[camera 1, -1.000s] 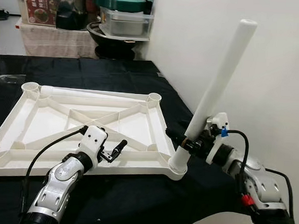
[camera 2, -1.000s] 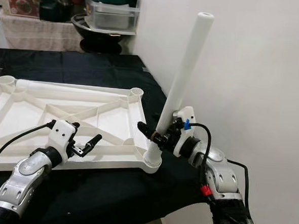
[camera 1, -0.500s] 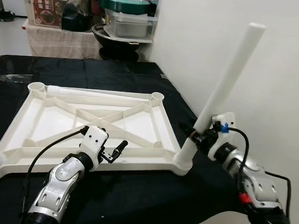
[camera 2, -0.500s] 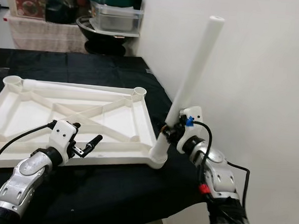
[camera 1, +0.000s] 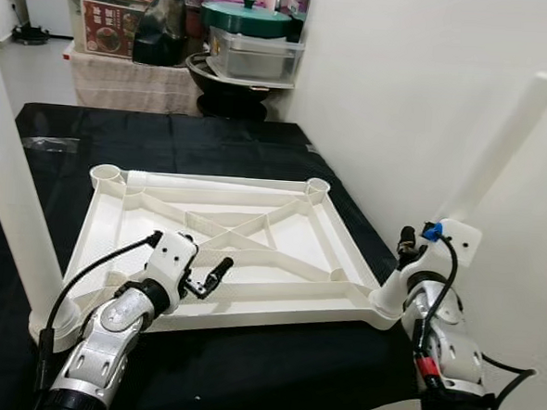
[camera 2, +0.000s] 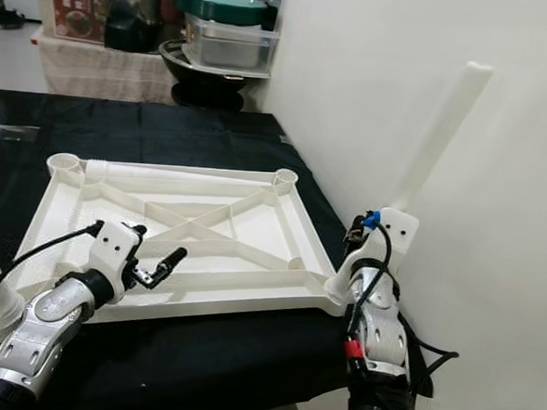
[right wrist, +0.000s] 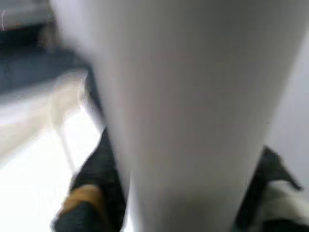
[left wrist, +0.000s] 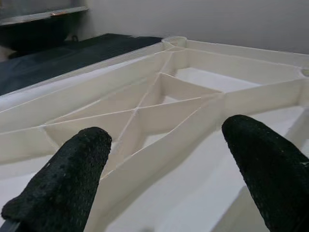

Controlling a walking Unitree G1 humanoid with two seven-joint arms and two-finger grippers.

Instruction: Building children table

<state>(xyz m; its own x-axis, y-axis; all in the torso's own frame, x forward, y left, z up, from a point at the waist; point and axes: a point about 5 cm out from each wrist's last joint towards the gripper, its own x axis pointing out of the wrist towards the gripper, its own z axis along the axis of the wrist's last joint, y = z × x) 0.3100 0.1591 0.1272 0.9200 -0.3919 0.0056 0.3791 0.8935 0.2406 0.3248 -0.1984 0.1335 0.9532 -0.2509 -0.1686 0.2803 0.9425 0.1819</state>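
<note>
Black cloth (camera 1: 212, 145) over the table, white wall on the right, a shelf at the far end with a green-lidded pot (camera 1: 245, 19) and a clear plastic tub (camera 1: 255, 55) on it.

Upside down on the cloth, a white plastic tabletop (camera 1: 253, 232), ribs crossing in an X, round sockets at the corners. Along its far edge, lying flat, one loose white leg (camera 1: 219, 181). Standing in the near left corner socket, another leg (camera 1: 14, 189), roughly upright. In the near right corner socket, a third leg (camera 1: 504, 149), leaning away toward the wall, its top well above the tabletop.

Right gripper (camera 1: 402, 255) at the lower part of that leaning leg, just above the socket, fingers clamped on it from both sides; in the right wrist view, the leg (right wrist: 193, 111) blurred and very close, with a dark finger on either side of it.

Left gripper (camera 1: 211, 277) low over the near rail of the tabletop, toward the left side, pointing across it. Fingers (left wrist: 72, 179) apart, holding nothing, with the ribs and the X crossing seen between them in the left wrist view; touching the rail or just above it, cannot tell.
</note>
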